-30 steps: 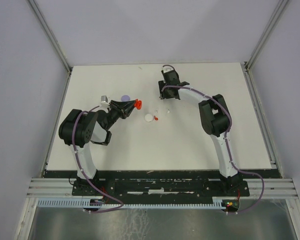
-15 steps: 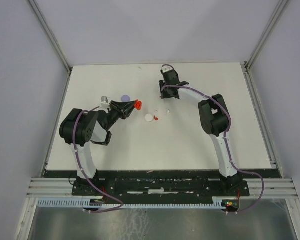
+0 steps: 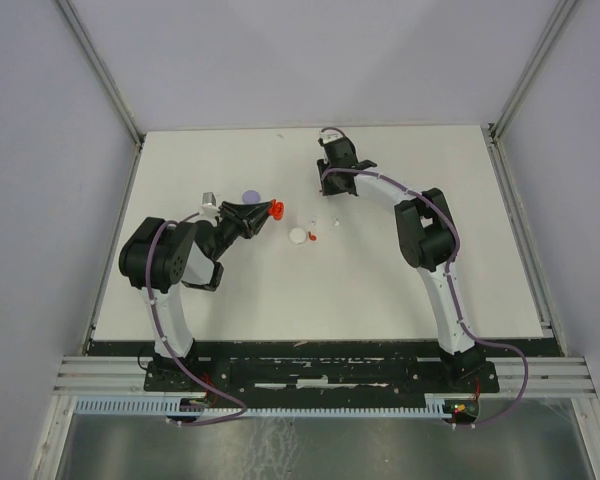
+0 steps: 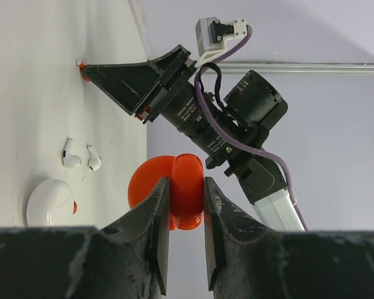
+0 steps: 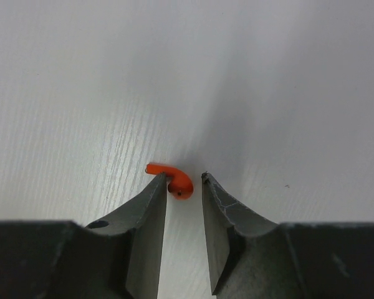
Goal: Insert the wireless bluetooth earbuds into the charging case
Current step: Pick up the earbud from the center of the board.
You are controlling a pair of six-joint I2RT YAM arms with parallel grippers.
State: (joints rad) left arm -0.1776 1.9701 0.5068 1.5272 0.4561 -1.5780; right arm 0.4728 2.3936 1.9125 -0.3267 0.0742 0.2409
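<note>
Red case [image 4: 187, 169] clamped in left fingers [image 4: 162, 200].
Right fingers [image 5: 154, 199], narrowly parted, straddle a red earbud [image 5: 174, 180], seemingly ungripped, on the counter [image 5: 268, 93].

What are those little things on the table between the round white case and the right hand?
Two small white earbuds lie side by side there, between the white case and the right hand. The left wrist view shows them best.

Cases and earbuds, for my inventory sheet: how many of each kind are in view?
3 cases: red case, white case, lavender case
2 red earbuds
2 white earbuds
Total: 7
</note>
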